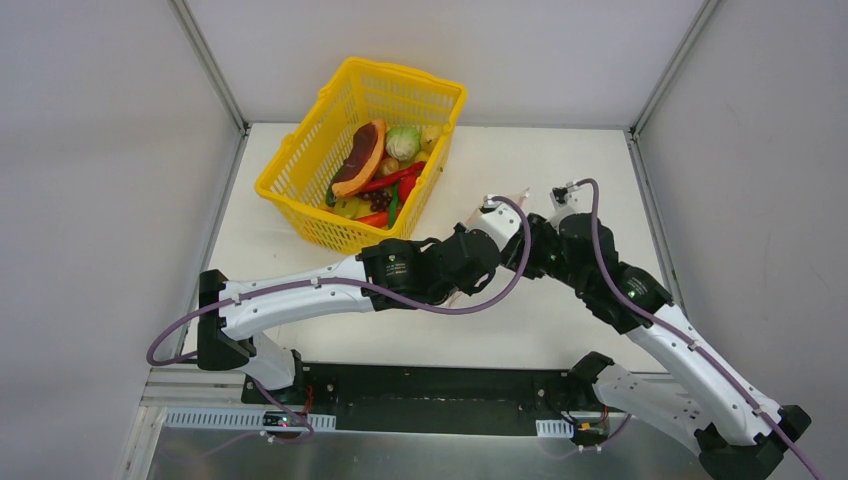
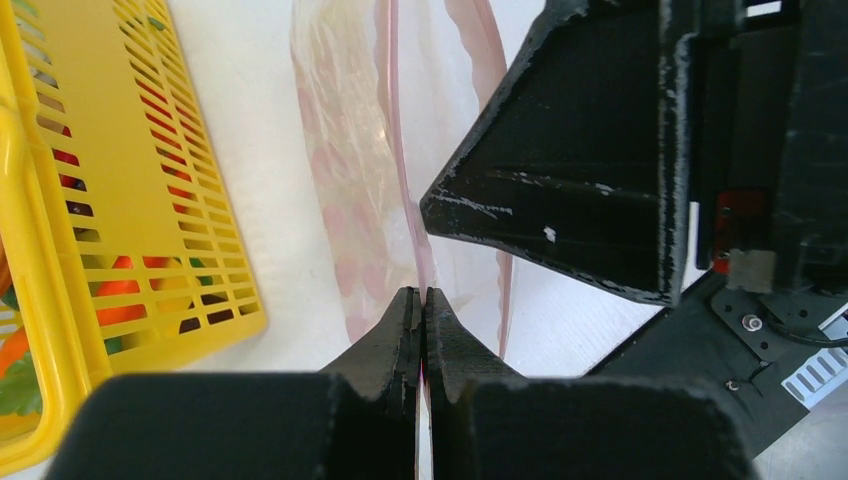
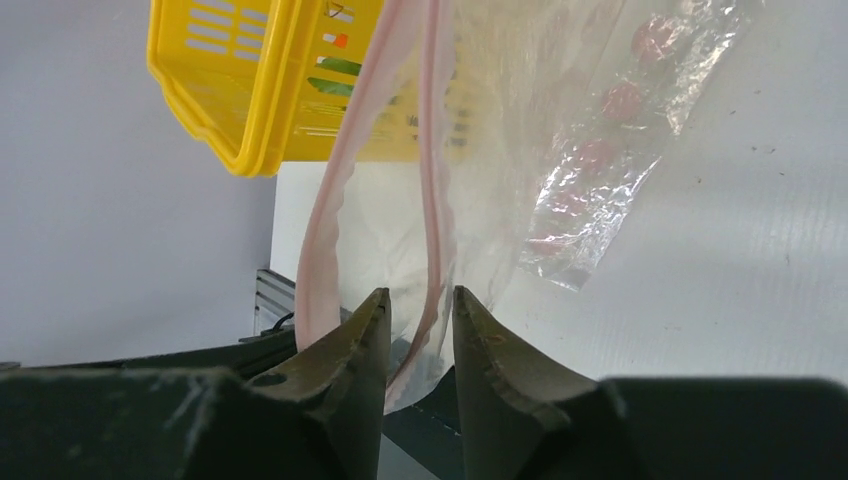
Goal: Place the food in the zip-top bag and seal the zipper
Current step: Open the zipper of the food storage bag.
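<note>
Overhead and wrist views, both arms meeting above the middle of the white worktop (image 1: pixel 560 150). I see the left gripper (image 2: pixel 422 295) with its jaws clenched flat together on the zipper (image 2: pixel 395 120), the thin pink strip running away from the fingertips along the mouth edge of the zip-top bag (image 2: pixel 350 150). The right gripper (image 3: pixel 420 300) faces it from close by, its dark body filling the right side of the left wrist view. Its jaws stand parted, with a second run of the pink strip and a fold of clear film lying in the gap. I see no clamping there. The bag hangs loose between the two grippers, its pink-dotted film trailing toward the worktop in my right wrist view. The food (image 1: pixel 378 190) lies in the yellow basket (image 1: pixel 300 165), which stands at the far left of the worktop, beside the bag but apart from it. The melon slice (image 1: pixel 360 158) sits on top, the cabbage (image 1: pixel 403 142) just behind it.
</note>
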Action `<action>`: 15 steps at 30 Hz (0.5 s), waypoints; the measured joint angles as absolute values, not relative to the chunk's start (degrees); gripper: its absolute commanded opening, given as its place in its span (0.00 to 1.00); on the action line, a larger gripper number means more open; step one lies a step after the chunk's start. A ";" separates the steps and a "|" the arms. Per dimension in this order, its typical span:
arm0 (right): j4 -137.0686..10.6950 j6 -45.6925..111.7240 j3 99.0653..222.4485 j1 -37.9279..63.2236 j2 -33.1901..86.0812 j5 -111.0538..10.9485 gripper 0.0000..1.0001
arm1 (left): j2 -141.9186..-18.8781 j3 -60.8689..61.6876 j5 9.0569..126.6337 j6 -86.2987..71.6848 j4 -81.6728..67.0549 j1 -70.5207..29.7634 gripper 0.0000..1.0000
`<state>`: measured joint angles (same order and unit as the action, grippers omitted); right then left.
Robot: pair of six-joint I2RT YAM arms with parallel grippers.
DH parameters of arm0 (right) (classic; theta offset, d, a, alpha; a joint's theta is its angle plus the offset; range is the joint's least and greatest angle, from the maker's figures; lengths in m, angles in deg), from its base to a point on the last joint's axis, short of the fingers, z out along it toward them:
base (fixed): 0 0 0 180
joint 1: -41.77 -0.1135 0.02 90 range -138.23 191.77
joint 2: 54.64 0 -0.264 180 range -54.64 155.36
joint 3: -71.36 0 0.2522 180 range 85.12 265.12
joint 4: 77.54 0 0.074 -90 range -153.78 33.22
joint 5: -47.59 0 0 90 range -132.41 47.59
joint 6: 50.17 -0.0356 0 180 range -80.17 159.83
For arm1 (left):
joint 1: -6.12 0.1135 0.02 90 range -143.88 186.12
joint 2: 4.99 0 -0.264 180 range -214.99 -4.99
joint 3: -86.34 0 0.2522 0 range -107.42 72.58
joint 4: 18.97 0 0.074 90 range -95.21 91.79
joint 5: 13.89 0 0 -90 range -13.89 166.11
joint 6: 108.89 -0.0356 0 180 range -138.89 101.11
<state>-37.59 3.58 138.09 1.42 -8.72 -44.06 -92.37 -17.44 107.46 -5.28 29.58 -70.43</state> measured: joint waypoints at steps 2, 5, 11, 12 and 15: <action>-37.46 3.65 138.09 1.42 -8.24 -43.28 0.32 | -92.37 -17.44 107.13 -5.30 29.58 -70.43 0.00; -36.97 3.67 138.09 1.42 -8.16 -41.42 0.31 | -92.41 -17.44 106.98 -5.39 29.67 -70.43 0.00; -35.93 3.71 138.11 1.42 -9.40 -38.27 0.17 | -92.41 -17.44 108.18 -5.19 29.84 -70.45 0.00; -35.82 3.80 138.09 1.42 -9.77 -38.25 0.14 | -92.41 -17.44 108.40 -5.11 29.84 -70.43 0.00; -35.36 4.26 138.11 1.42 -10.30 -38.64 0.03 | -92.41 -17.44 110.19 -4.71 29.91 -70.45 0.00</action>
